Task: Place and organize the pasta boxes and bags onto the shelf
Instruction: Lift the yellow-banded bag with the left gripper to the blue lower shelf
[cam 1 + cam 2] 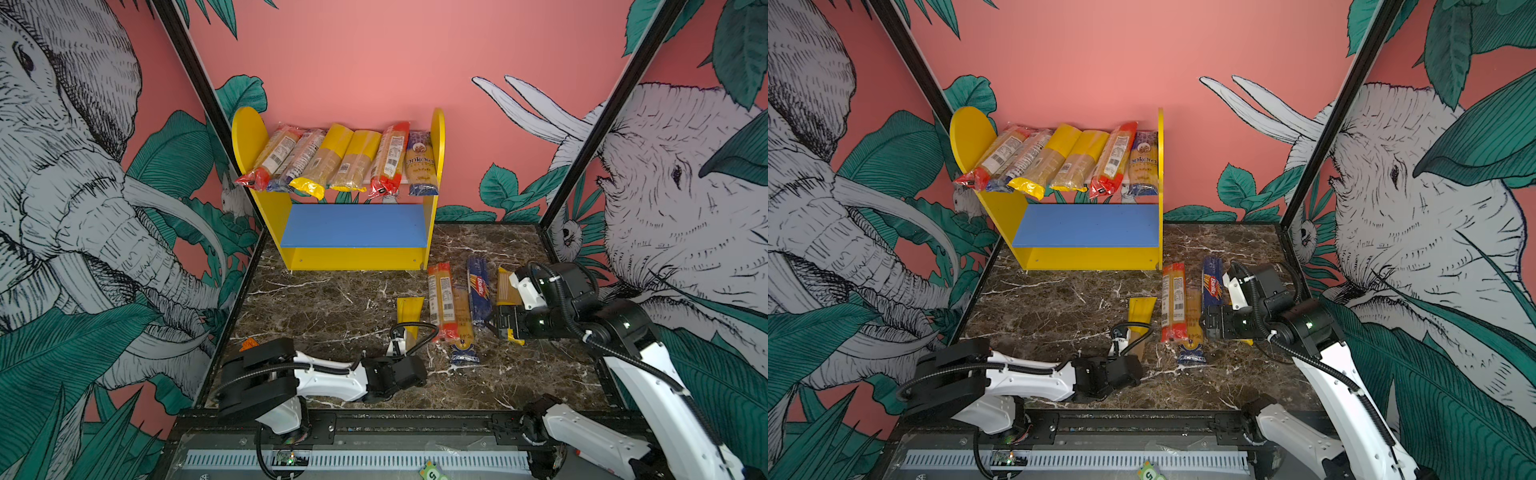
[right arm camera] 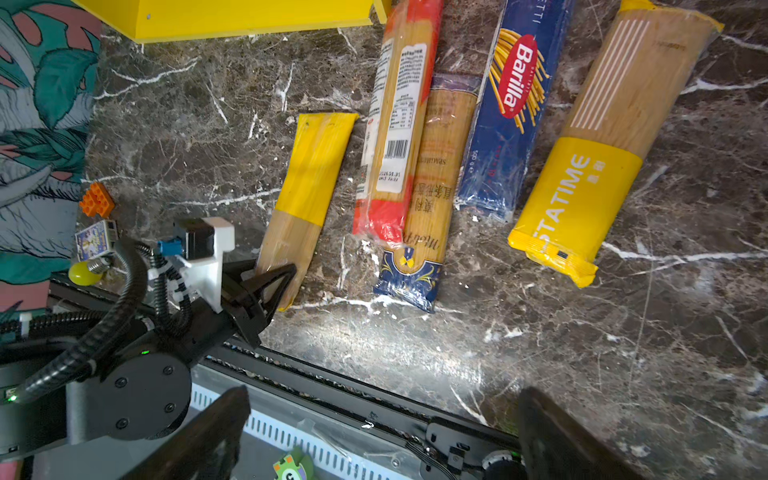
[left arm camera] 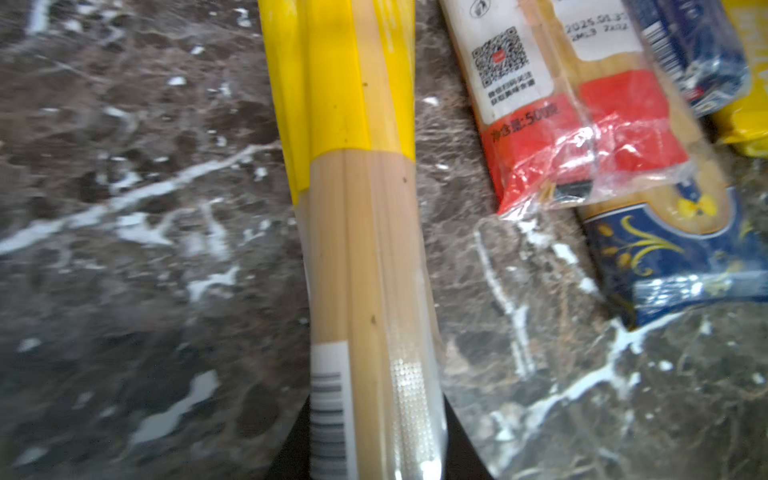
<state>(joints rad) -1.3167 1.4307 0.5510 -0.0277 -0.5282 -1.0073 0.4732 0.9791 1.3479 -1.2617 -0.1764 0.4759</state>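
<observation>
the left jaws are closed on the near, clear end of a yellow-ended pack [image 3: 361, 216]. in the left wrist view the spaghetti runs out between two black fingers [image 3: 459, 453] pressed to its sides. the pack stretches along the marble bench [image 1: 324, 307] with its yellow end toward the shelf [image 1: 266, 137]. whether the gripped end is off the bench cannot be told.

just to its right in both top views, four more packs lie side by side on the bench, lengthwise toward the shelf:
- a red-ended pack [image 2: 395, 124]
- a blue-ended bag [image 2: 432, 178], partly under the red-ended pack's edge and reaching nearer the front
- a dark blue barilla box [image 2: 511, 104]
- a yellow-banded pack [image 2: 590, 174], a little apart on the far right

the right jaws stand wide open with nothing between them, held over the near ends of the barilla box and the yellow-banded pack. the right arm [image 1: 582, 307] hides much of that pack in both top views.

the shelf stands at the back of the bench against the pink wall. a row of six packs [image 1: 332, 160] lies across its upper board, slanted, near ends overhanging the front edge. below it is the blue lower board [image 1: 353, 226].

an orange brick [image 2: 97, 200] sits at the bench's front left edge.
</observation>
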